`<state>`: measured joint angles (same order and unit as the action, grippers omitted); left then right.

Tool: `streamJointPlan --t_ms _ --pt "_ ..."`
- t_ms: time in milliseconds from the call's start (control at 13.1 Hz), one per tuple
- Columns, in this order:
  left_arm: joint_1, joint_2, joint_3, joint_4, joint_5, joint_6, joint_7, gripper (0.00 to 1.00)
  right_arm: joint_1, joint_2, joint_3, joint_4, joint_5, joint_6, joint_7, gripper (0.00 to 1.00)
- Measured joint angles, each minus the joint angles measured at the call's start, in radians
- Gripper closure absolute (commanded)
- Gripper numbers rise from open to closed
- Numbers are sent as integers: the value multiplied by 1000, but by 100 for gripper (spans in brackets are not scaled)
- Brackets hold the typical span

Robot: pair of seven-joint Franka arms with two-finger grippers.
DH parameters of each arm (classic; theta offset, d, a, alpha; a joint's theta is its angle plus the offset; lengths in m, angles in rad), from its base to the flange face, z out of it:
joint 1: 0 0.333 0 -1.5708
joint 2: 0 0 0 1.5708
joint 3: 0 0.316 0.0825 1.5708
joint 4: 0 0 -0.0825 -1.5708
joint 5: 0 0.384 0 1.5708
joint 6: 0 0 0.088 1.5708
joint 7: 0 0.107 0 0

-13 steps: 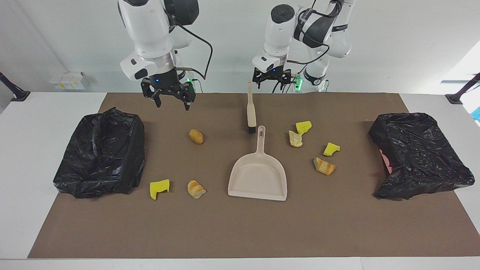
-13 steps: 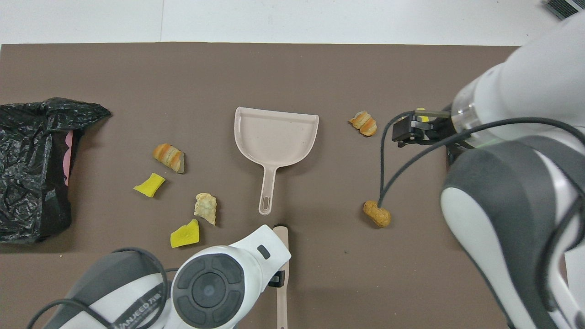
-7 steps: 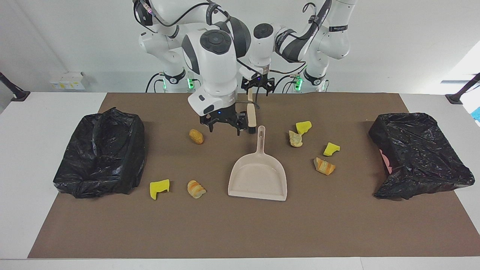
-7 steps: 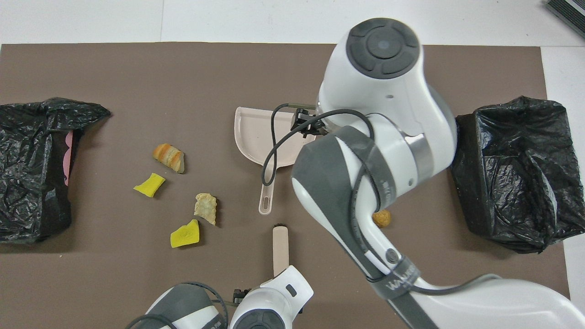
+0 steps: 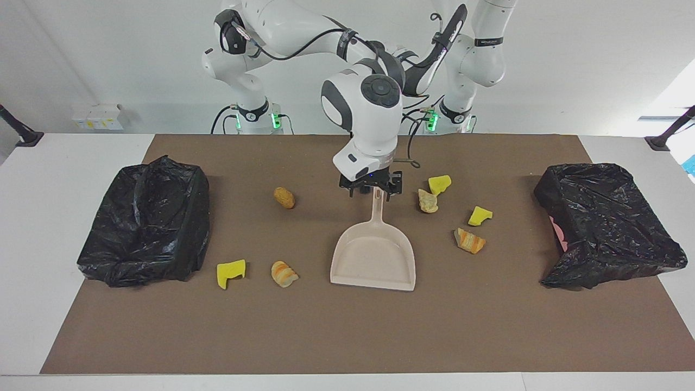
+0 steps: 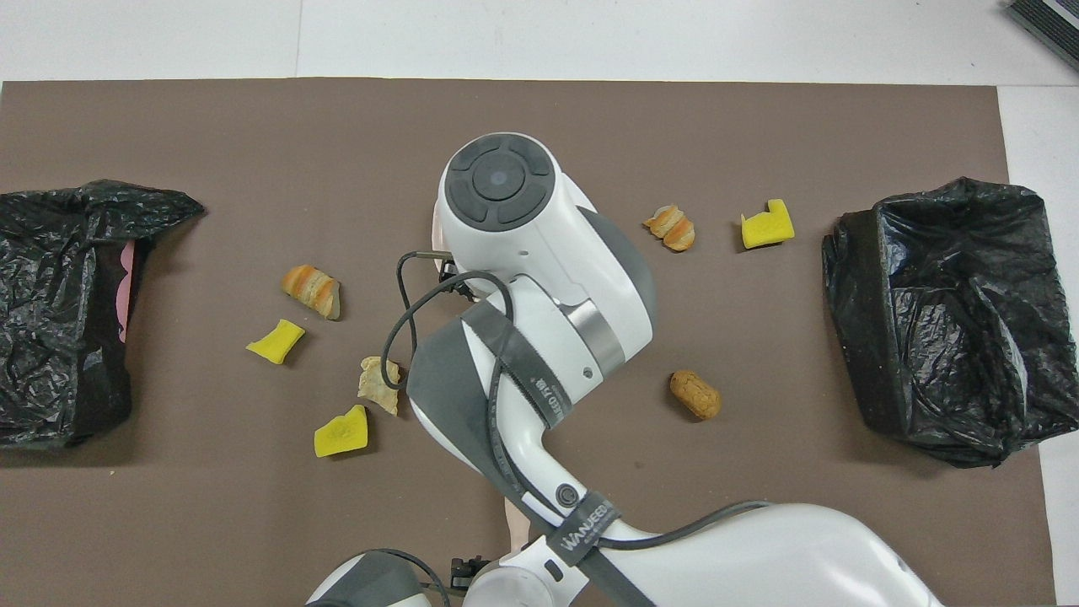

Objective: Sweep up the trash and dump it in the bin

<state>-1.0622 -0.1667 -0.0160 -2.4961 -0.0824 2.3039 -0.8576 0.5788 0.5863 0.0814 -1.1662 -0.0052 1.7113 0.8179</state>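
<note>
The beige dustpan (image 5: 373, 258) lies mid-mat, its handle pointing toward the robots. My right gripper (image 5: 373, 193) is well above the tip of that handle, open. Several trash scraps lie around: yellow sponge chunks (image 5: 231, 273) (image 5: 439, 184) (image 5: 479, 215) and tan bread pieces (image 5: 283, 197) (image 5: 284, 273) (image 5: 428, 201). Only a sliver of the brush handle (image 6: 514, 523) shows beneath the right arm. My left gripper (image 6: 464, 576) is over the handle's end nearest the robots, mostly hidden. A bin (image 5: 146, 222) lined with a black bag stands at the right arm's end.
A second black-bagged bin (image 5: 608, 222) stands at the left arm's end of the brown mat (image 5: 347, 336). The right arm's bulk (image 6: 523, 278) covers the dustpan in the overhead view.
The right arm swung in from near its bin, crossed toward the middle and came down toward the dustpan handle. The left gripper dropped back toward the brush handle's near end and is now hidden in the facing view.
</note>
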Motion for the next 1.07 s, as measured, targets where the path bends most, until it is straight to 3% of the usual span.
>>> streamJointPlan --t_ms 229,458,840,917,993,1069 --pt "-4 0 1 -2 0 0 -31 34 0 27 -1 -16 54 38 5 2" --pt "-5 0 2 -4 0 0 -85 42 3 33 0 -83 71 104 -8 2" --pt "-5 0 2 -7 0 -1 -92 75 0 8 0 -194 106 118 -107 12" --pt "-5 0 2 -8 0 -1 -92 92 -1 -5 0 -221 112 125 -120 15" --pt "-5 0 2 -8 0 -3 -92 100 0 -18 0 -246 115 140 -125 16" --pt "-5 0 2 -8 0 -9 -93 100 1 -24 1 -262 117 150 -127 21"
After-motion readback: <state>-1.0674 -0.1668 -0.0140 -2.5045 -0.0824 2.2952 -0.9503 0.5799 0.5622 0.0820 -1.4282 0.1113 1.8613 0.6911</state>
